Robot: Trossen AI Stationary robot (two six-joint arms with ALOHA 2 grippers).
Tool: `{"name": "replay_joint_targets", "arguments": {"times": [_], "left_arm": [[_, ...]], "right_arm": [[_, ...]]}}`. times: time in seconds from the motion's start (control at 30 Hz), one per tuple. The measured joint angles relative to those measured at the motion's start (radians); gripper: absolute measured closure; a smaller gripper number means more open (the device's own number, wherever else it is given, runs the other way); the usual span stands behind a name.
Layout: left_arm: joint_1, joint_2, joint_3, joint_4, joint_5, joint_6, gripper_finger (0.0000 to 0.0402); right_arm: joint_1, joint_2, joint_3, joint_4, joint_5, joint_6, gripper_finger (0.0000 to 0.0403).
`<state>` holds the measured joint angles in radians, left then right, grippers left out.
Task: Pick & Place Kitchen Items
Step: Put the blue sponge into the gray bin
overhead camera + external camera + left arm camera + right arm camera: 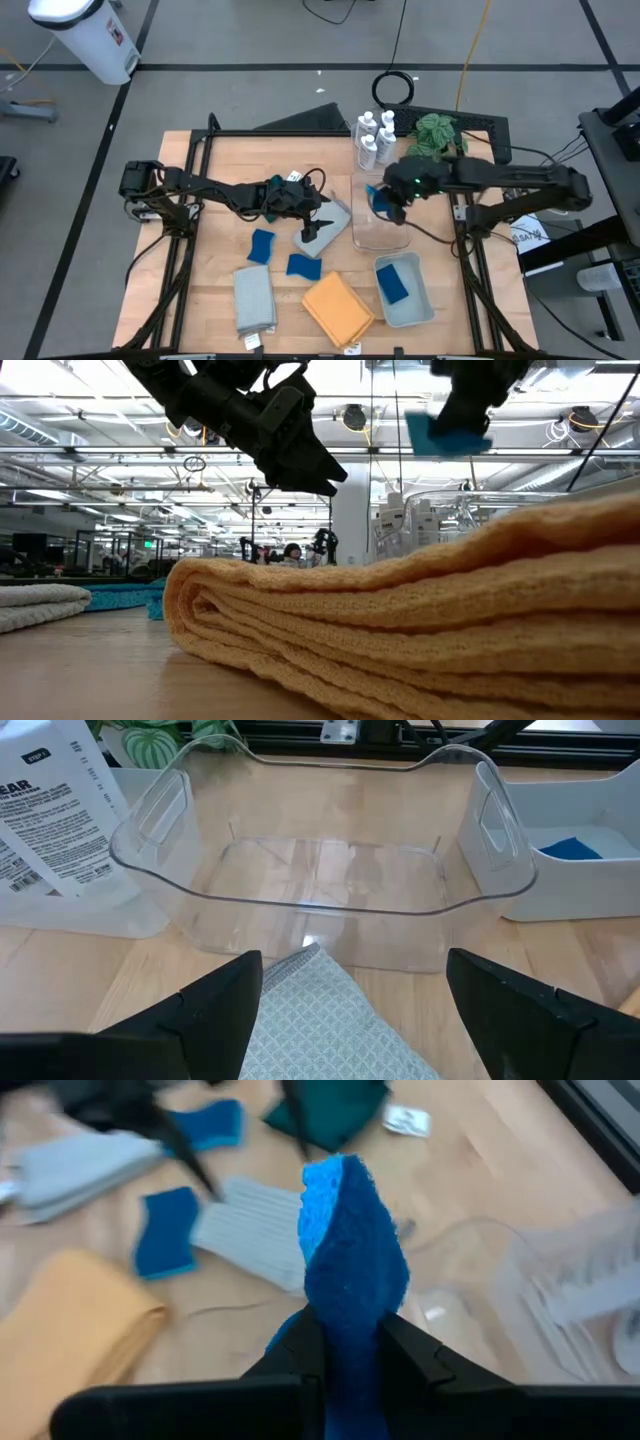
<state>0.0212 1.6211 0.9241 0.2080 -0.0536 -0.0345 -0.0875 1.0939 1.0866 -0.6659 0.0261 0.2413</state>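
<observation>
1. You are looking at a sorting job that seems to be only getting started: one blue sponge [394, 283] is lying in the pale tray [424, 306], while the clear bin [383, 238] is showing nothing inside it.
2. Your left pincer [318, 226] is hovering wide open and empty over a grey waffle cloth [335, 1020] at the middle of the counter [215, 235], just beside the bin's near wall.
3. Your right pincer [350, 1345] is pinching a blue sponge [350, 1270] tight between its fingers and is carrying it in the air above the clear bin.
4. Sponges are numbering four: one gripped, one in the tray, and two lying loose on the counter at [261, 246] and [303, 266].
5. Cloths are numbering four: a folded grey one [254, 298] at front left, the waffle cloth, an orange one [338, 309] at the front, and a dark teal one [332, 1108] beneath the left arm.
6. White bottles [372, 138] are numbering about four, standing clustered at the back beside the plant [437, 134].
7. You are likely still facing the loose sponges, every cloth and the bottles.
</observation>
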Motion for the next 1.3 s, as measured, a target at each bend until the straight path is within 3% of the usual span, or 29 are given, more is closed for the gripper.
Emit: {"name": "replay_joint_targets", "arguments": {"times": [0.23, 0.53, 0.87, 1.07, 1.3], "left_arm": [[0.0, 0.0, 0.0, 0.006, 0.0, -0.007, 0.008], [0.0, 0.0, 0.0, 0.034, 0.001, -0.082, 0.008], [0.0, 0.0, 0.0, 0.089, 0.0, -0.204, 0.008], [0.0, 0.0, 0.0, 0.09, 0.0, -0.238, 0.008], [0.0, 0.0, 0.0, 0.089, 0.0, -0.264, 0.008]], "right_arm": [[0.158, -0.086, 0.001, -0.002, 0.0, -0.004, 0.036], [0.404, -0.098, -0.027, 0.015, -0.001, -0.003, 0.036], [0.604, -0.098, -0.202, 0.176, 0.002, 0.21, 0.036], [0.679, -0.097, -0.329, 0.382, 0.003, 0.303, 0.036], [0.741, -0.087, -0.478, 0.491, 0.049, 0.342, 0.036]]}}
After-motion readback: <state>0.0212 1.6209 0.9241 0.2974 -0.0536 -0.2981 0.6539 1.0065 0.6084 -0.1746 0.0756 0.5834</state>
